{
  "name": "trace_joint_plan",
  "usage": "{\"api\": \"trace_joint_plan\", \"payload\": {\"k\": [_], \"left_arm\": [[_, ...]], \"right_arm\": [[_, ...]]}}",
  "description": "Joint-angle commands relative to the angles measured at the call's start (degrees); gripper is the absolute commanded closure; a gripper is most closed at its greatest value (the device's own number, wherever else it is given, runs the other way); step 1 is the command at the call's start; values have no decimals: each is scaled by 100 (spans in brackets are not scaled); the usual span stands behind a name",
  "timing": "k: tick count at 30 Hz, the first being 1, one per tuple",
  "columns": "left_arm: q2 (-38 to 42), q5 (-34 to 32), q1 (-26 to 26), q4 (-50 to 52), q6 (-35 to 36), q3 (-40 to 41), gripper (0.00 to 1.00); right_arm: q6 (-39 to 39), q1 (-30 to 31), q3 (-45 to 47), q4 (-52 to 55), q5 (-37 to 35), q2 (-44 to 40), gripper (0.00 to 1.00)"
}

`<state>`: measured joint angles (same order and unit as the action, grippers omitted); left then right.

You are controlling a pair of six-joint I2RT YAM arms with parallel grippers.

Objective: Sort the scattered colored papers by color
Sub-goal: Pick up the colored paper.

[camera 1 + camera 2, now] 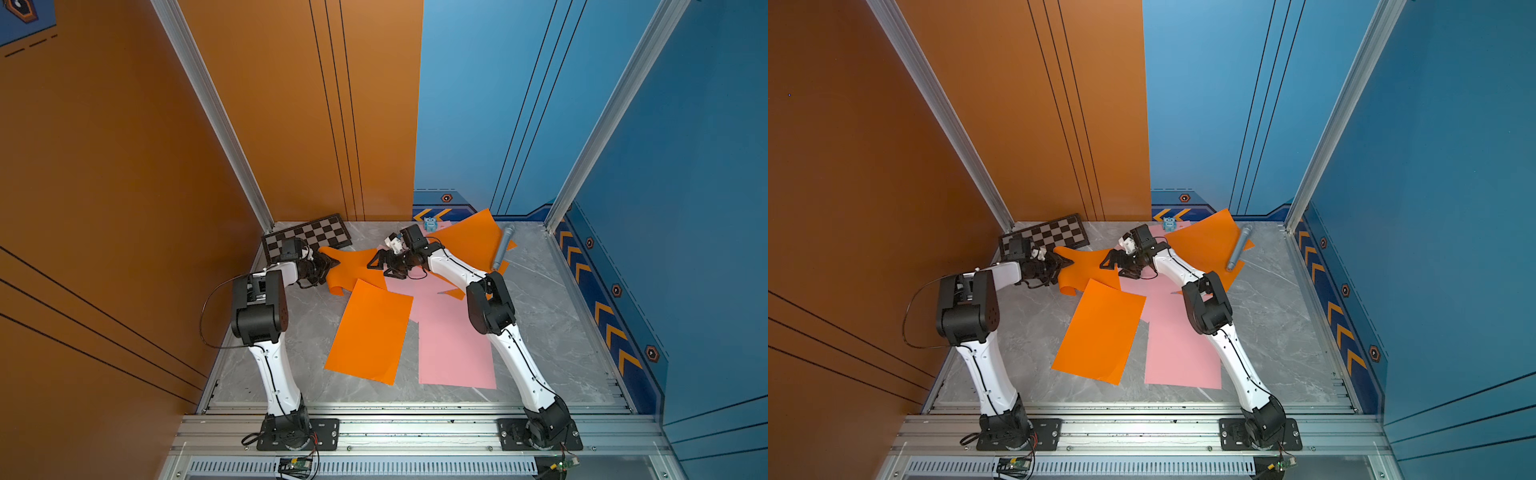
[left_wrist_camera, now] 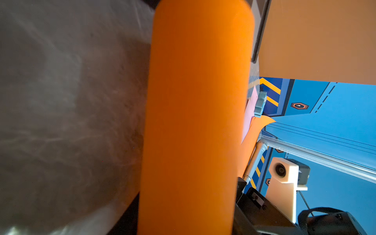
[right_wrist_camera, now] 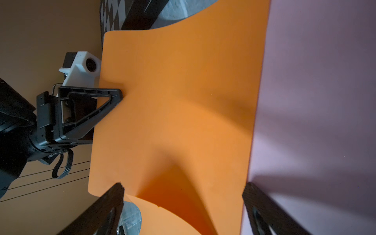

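Closing on the edge of the curled orange paper (image 1: 353, 264) with the outstretched left gripper (image 1: 335, 262). Hovering the right gripper (image 1: 379, 269) opposite, fingers (image 3: 109, 205) spread.

Brightness: both top views are evenly and brightly lit, with saturated colours.
Glare: a pale sheen lies on the front rail (image 1: 415, 428), lower centre of the frame.
Shadows: faint and soft on the table (image 1: 540, 316). In the right wrist view, broad dim patches cross the curled orange paper (image 3: 183, 101) and the pink paper (image 3: 315, 122).
Blur: in the left wrist view the close paper and table are out of focus.
Distortion: the wall posts (image 1: 942, 108) splay toward the upper corners.
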<state>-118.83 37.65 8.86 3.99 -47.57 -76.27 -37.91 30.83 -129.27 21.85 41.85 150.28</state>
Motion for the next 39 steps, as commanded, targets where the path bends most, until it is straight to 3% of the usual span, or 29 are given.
{"api": "trace_joint_plan", "payload": {"k": [1, 6, 11, 17, 22, 28, 39], "left_arm": [[522, -256, -43, 15, 215, -63, 53], [851, -548, -225, -48, 388, -313, 56], [1121, -764, -520, -247, 514, -522, 57], [1573, -1268, -860, -623, 667, -492, 59], [1872, -1829, -1148, -888, 924, -482, 60], [2129, -2465, -1475, -1277, 1116, -490, 61], [2521, -3020, -2020, -2146, 1647, -179, 63]], "right_arm": [[-109, -157, 440, 48, -421, -306, 6], [-342, -326, 1153, -614, -588, -938, 6], [-1036, -393, 2371, -1962, -620, -1781, 6], [-2247, -277, 3848, -3924, -778, -2785, 7], [-3603, -70, 4934, -5666, -1381, -3404, 7], [-5653, 301, 5854, -7983, -2182, -3228, 10], [-7075, 751, 5818, -9473, -3366, -2540, 11]]}}
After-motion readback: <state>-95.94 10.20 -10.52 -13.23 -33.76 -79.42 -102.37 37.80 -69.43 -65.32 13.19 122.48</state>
